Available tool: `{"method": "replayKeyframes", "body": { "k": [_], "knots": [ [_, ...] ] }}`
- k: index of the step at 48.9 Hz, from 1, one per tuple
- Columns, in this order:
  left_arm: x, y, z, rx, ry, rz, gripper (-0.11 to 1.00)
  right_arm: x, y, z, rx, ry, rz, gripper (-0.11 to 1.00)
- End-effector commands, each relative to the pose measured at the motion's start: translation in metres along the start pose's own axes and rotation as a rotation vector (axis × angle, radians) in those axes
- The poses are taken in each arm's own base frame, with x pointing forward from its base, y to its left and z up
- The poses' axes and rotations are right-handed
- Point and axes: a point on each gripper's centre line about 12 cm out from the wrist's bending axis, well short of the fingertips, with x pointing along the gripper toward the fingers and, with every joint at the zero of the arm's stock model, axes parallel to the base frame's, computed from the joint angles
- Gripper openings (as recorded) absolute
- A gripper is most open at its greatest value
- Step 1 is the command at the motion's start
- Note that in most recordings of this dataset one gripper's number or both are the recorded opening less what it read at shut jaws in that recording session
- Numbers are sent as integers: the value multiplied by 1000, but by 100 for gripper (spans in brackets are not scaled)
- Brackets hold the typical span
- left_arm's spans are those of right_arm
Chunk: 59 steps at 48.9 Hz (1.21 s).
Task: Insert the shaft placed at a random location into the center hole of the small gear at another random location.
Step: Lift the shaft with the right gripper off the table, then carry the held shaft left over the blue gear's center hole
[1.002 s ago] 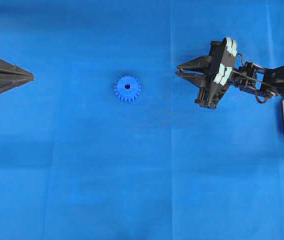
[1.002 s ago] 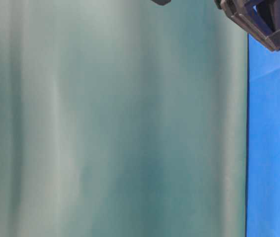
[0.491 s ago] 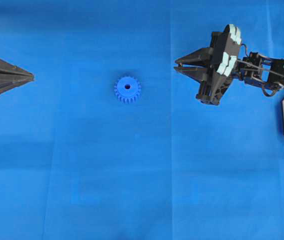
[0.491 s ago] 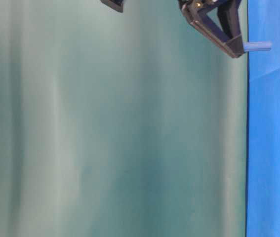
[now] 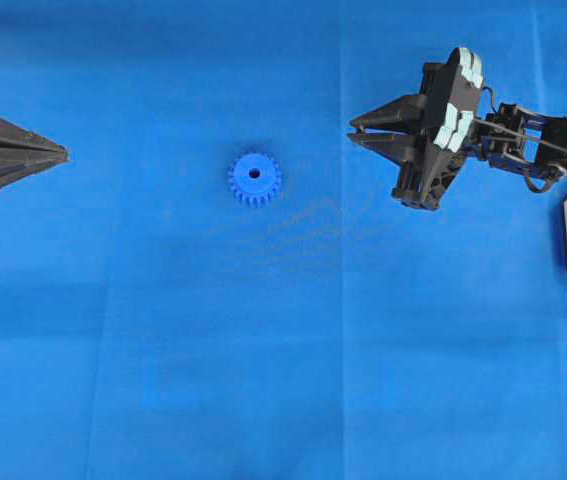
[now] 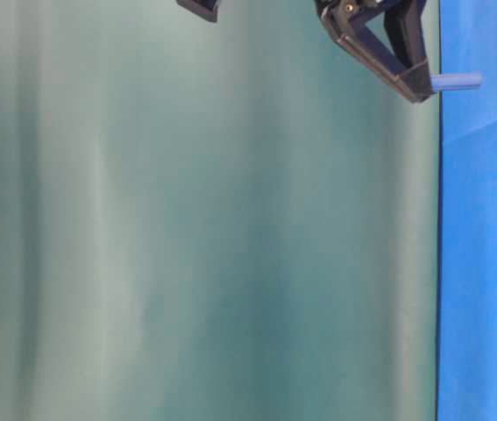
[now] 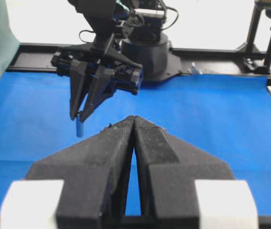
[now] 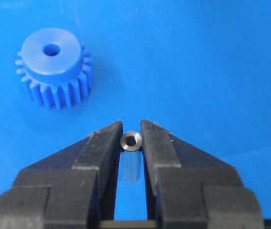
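Small gear: bright blue, toothed, flat on worktop, hub up, center hole open. Shaft: short blue pin, upright, clamped between jaws, off the worktop, well apart from gear.

Small gear lies flat on the table, a bit left of the middle and nearer the far edge in the overhead view. Left gripper sits at the left edge, tips facing the gear, well apart from it. Right gripper hangs above the table toward the right edge, shaft upright between its fingertips, gear ahead of it.
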Motion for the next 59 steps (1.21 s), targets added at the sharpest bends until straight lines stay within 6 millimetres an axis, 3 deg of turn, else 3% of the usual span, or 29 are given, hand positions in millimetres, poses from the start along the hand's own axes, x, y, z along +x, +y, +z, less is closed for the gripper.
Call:
{"method": "replayKeyframes", "body": {
  "k": [1,31,59],
  "knots": [
    [1,0,3,0,-11,1,0,5,6,13,-3,-40,15,3],
    [1,1,3,-1,-11,3,0,84,56,55,-36,-55,112,3],
    [1,1,3,2,-11,3,0,92,65,54,-41,-50,128,3]
  ]
}}
